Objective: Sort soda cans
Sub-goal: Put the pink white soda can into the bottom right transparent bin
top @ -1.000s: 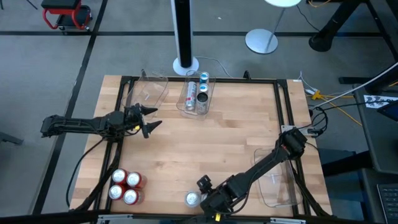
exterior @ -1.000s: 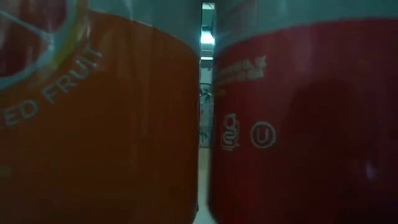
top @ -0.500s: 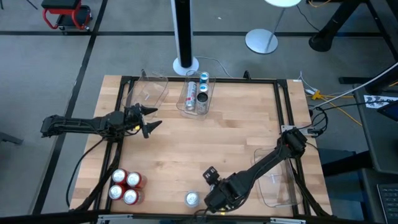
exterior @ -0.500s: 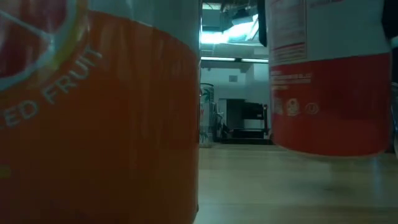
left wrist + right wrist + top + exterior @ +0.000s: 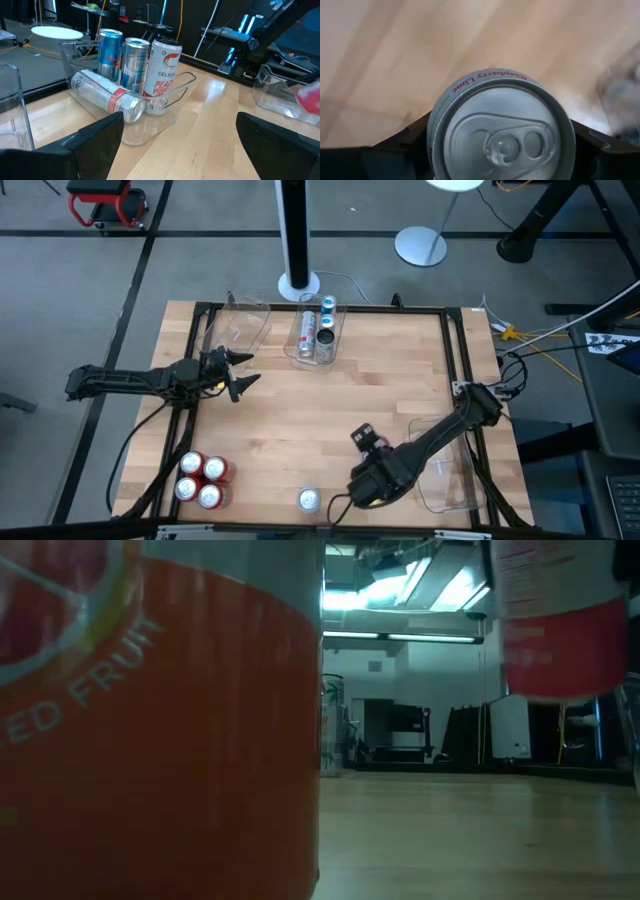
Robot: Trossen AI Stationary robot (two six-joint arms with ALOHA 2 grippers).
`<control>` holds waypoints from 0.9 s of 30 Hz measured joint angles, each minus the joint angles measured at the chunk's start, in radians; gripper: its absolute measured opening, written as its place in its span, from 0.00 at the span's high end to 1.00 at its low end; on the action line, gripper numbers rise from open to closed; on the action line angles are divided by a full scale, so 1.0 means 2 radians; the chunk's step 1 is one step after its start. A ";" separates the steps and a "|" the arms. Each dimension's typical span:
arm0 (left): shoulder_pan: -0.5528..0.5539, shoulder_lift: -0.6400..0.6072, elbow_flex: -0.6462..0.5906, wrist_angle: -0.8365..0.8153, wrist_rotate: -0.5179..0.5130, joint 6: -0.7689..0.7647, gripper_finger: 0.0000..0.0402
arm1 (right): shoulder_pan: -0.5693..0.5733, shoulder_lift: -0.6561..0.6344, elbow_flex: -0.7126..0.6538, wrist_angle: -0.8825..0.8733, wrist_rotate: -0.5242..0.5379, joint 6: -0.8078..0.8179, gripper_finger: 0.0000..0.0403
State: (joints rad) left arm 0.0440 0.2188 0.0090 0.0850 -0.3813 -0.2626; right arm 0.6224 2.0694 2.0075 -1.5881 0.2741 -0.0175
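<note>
My right gripper [image 5: 366, 486] is near the table's near edge, shut on a red-and-white soda can [image 5: 501, 134] that hangs above the wood [image 5: 560, 620]. A second can with a silver top [image 5: 309, 499] stands on its base on the table just to the left; in the low view it is the orange wall close up [image 5: 150, 730]. Four red cans [image 5: 201, 478] stand together at the near left. My left gripper [image 5: 236, 375] is open and empty at the table's left, facing a clear bin [image 5: 150, 112] with several cans. My right gripper pinches the can's side wall just under the top rim [image 5: 436, 131] between its two fingers [image 5: 402, 141], one on each side. The fingers come from above, pointing down. The can hangs upright, its base [image 5: 562, 692] clear of the table.
A clear bin [image 5: 316, 332] at the far middle holds three upright cans and one lying can. An empty clear bin [image 5: 246, 323] stands at the far left. Another clear bin [image 5: 448, 470] lies at the near right, beside my right arm. A black frame [image 5: 330, 308] rims the table.
My right gripper has risen and gone toward the table's right edge with the red-and-white can. The can stood beside the orange can; it is now lifted clear and farther right. The orange can has stayed where it was.
</note>
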 joint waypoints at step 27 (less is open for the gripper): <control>0.000 0.000 0.000 -0.011 0.000 -0.001 0.07 | 0.129 -0.315 -0.347 0.008 0.014 0.358 0.27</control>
State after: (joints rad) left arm 0.0441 0.2188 0.0092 0.0636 -0.3809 -0.2656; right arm 0.8810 1.4385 1.3128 -1.5713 0.3012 0.6975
